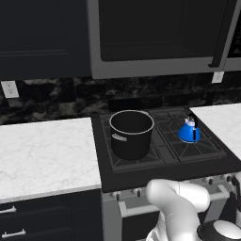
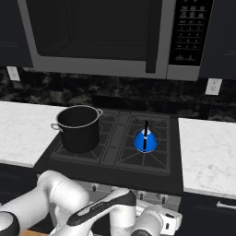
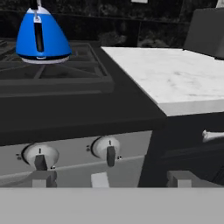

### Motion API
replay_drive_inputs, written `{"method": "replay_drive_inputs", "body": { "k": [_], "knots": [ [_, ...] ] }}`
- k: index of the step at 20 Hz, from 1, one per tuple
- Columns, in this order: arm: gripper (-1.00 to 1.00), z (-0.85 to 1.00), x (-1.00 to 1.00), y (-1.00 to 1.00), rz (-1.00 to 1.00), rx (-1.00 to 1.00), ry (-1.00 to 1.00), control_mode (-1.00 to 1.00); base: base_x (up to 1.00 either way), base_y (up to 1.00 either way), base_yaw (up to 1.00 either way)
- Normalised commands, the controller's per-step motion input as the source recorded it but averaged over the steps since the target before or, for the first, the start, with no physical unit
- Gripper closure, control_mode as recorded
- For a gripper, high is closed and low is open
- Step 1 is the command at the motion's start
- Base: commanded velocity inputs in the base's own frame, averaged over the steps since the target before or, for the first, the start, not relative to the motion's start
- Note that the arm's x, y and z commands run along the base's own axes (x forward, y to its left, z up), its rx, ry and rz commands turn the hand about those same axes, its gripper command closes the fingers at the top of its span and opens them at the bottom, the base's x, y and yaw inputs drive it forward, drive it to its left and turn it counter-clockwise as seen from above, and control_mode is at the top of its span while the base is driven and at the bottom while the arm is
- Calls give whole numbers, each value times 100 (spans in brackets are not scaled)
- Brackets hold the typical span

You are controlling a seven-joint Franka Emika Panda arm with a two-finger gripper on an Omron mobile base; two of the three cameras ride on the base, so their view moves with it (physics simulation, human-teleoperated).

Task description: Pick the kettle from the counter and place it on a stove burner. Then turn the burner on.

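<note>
The small blue kettle [image 1: 189,132] stands upright on the stove's right front stove burner [image 2: 145,146]; light and rigid, it is best taken by its arched handle. The tool [image 3: 109,179], fully open and empty, faces the knobs [image 3: 107,148].

Counted: one blue kettle [image 3: 42,37] and one black pot [image 1: 131,133], both on the stove grates beyond the gripper. Two stove knobs [image 3: 106,150] just ahead of the fingertips. Two white counter slabs [image 2: 207,154], one microwave [image 2: 99,34], two wall outlets [image 1: 10,89], two drawer handles [image 1: 13,233].
</note>
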Motion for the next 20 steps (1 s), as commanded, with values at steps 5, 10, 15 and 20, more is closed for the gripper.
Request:
{"method": "replay_drive_inputs", "body": {
  "k": [5,10,15,20],
  "knots": [
    [-100,-48,0,-17,1,2,-12,-100,0,0,0],
    [-100,-18,0,-1,10,0,-12,-100,0,0,0],
    [-100,0,9,-3,15,0,-11,-100,0,0,0],
    [-100,0,4,-18,5,0,-1,-100,0,0,0]
  ]
}}
